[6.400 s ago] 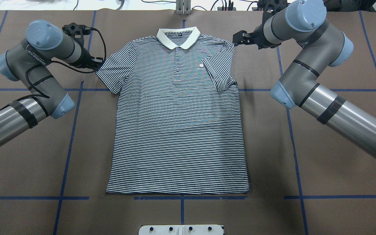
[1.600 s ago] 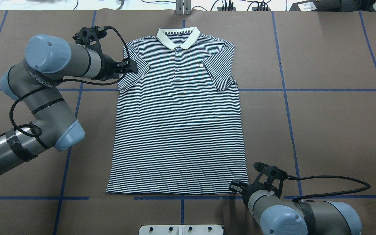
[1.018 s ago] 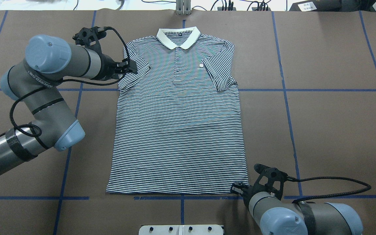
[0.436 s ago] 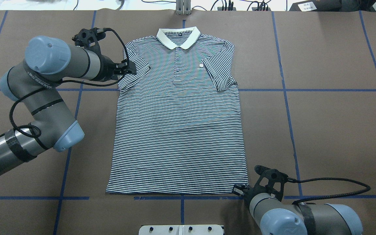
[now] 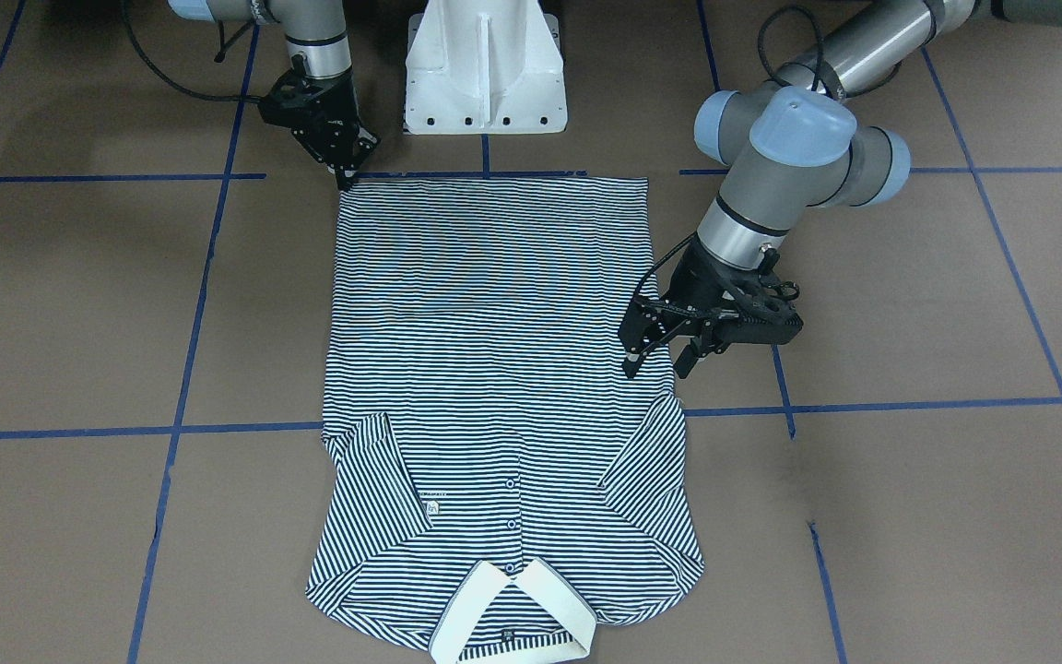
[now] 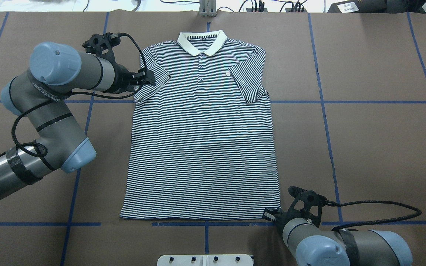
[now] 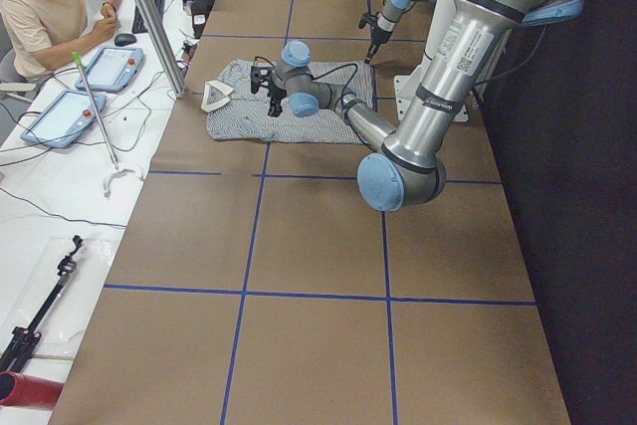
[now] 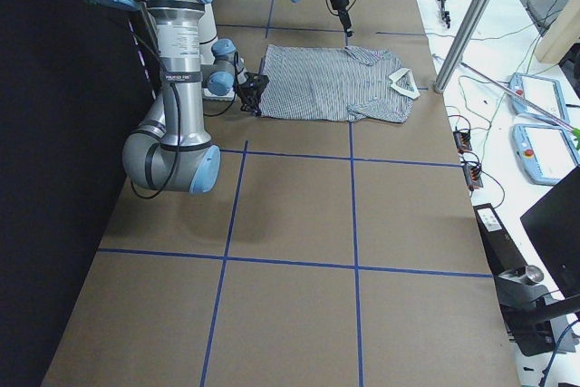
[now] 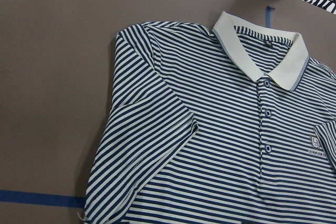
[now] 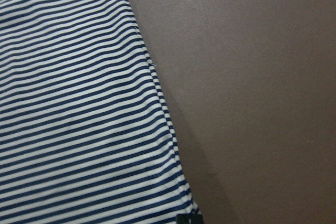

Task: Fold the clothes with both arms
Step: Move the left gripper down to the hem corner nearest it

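1. Two grippers are seen from the front. The shirt (image 5: 494,323) is laid flat and face up on the table (image 5: 909,304), with the collar (image 5: 513,618) away from the robot and both sleeves turned in over the chest. The left gripper (image 5: 656,361) is held with its fingers spread apart over the shirt's side edge, just beside a folded sleeve (image 5: 646,470). The right gripper (image 5: 344,175) is set at a hem corner (image 5: 356,194) with its tips drawn to a point. Cloth is most likely pinched there.
2. From overhead, the left gripper is placed over the folded sleeve by the shoulder. The right one is at the diagonally opposite hem corner, nearest the robot.
3. From the left end, the shirt is seen beyond the large left arm (image 7: 448,77). A person (image 7: 50,7) is seated beside the table.
4. From the right end, the right gripper is found at the shirt's near corner.
5. In the left wrist view, the collar, placket (image 9: 265,114), patch (image 9: 315,142) and folded sleeve are shown.
6. In the right wrist view, the striped hem corner is shown at the bottom edge, touched by a black fingertip (image 10: 185,219).
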`<action>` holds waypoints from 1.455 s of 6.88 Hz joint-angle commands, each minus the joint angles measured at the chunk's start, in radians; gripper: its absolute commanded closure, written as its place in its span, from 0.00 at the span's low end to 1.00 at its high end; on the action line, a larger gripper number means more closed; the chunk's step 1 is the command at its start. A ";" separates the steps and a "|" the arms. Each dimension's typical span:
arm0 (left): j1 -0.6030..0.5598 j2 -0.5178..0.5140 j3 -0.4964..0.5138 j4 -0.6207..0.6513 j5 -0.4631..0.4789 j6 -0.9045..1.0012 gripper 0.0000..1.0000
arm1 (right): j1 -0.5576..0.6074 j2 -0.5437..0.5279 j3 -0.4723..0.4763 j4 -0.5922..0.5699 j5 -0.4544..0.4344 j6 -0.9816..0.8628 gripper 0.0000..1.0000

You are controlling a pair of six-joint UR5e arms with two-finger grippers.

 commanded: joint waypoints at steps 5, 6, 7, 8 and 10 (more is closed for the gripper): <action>0.352 0.377 -0.484 0.202 0.179 -0.257 0.24 | 0.006 -0.001 0.056 0.002 0.025 -0.005 1.00; 0.421 0.382 -0.493 0.252 0.185 -0.315 0.24 | 0.006 0.000 0.056 0.002 0.025 -0.005 1.00; 0.466 0.402 -0.485 0.257 0.232 -0.325 0.24 | 0.004 0.000 0.056 0.002 0.025 -0.005 1.00; 0.506 0.399 -0.455 0.254 0.255 -0.349 0.25 | 0.004 0.000 0.056 0.002 0.025 -0.005 1.00; 0.509 0.394 -0.421 0.251 0.253 -0.348 0.25 | 0.006 0.002 0.052 0.002 0.025 -0.006 1.00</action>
